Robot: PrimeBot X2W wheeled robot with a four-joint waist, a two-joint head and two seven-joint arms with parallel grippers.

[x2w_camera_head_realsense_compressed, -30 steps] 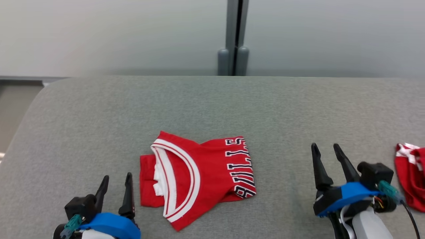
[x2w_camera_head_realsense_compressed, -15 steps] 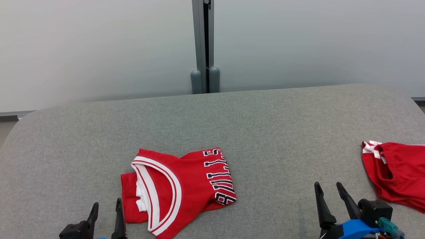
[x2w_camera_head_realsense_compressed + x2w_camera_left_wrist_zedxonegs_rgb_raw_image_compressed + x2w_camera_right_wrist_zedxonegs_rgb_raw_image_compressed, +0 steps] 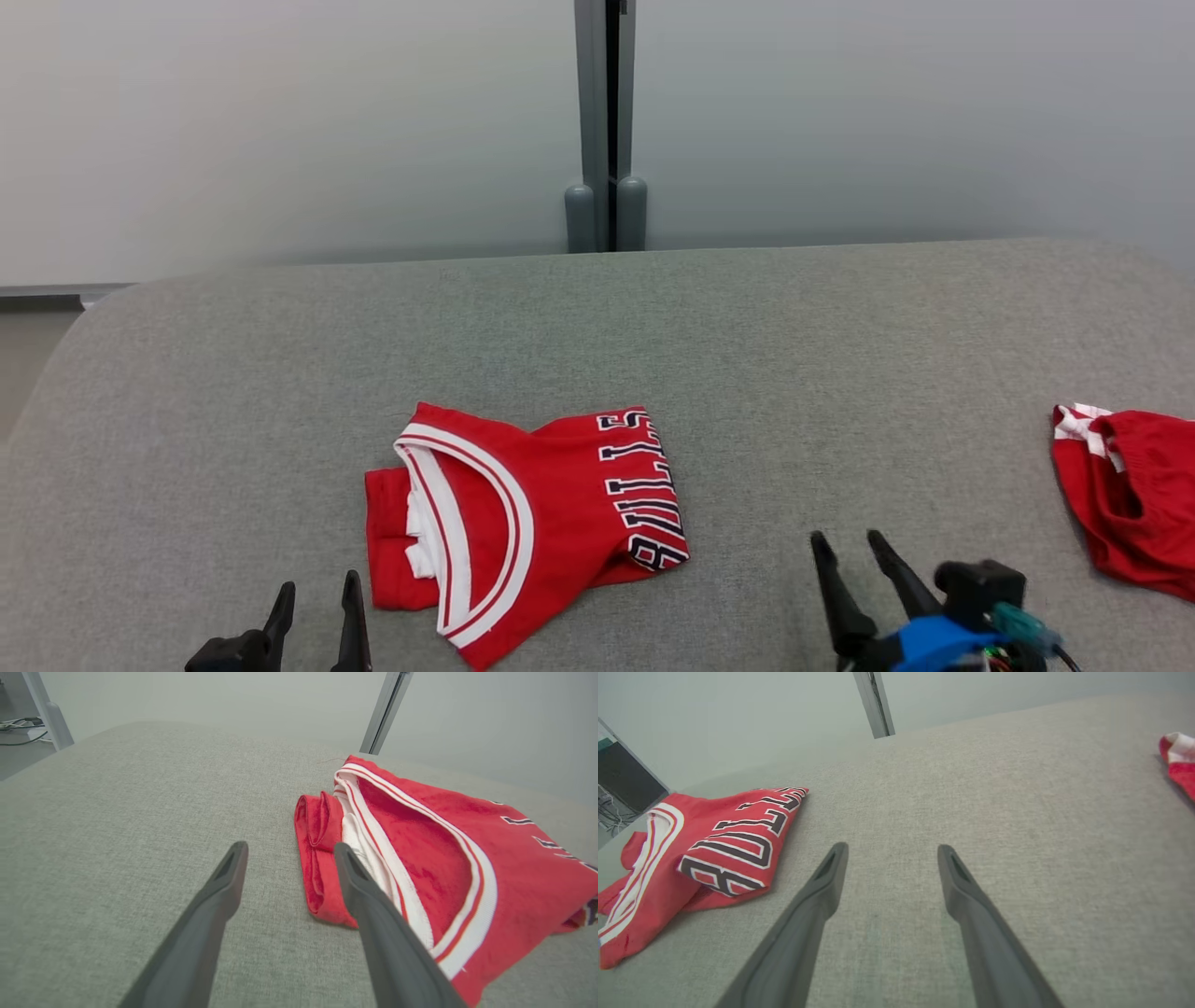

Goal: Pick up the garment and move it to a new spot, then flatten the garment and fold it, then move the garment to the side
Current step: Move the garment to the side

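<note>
Right end effector [image 3: 845, 536] neared jersey [image 3: 560, 504] across bare surface [image 3: 766, 373].

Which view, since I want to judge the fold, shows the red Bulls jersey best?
The head view: the whole red Bulls jersey lies in frame from above, outline and lettering clear. The left wrist view shows its collar end, lettering mostly cut off. The right wrist view shows the lettered end, collar side partly cropped.

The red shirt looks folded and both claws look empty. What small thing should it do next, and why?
Probably ease the open right gripper toward the lettered edge of the jersey: it lies folded on the grey table, nothing holds it, and moving it aside seems the step left.
</note>
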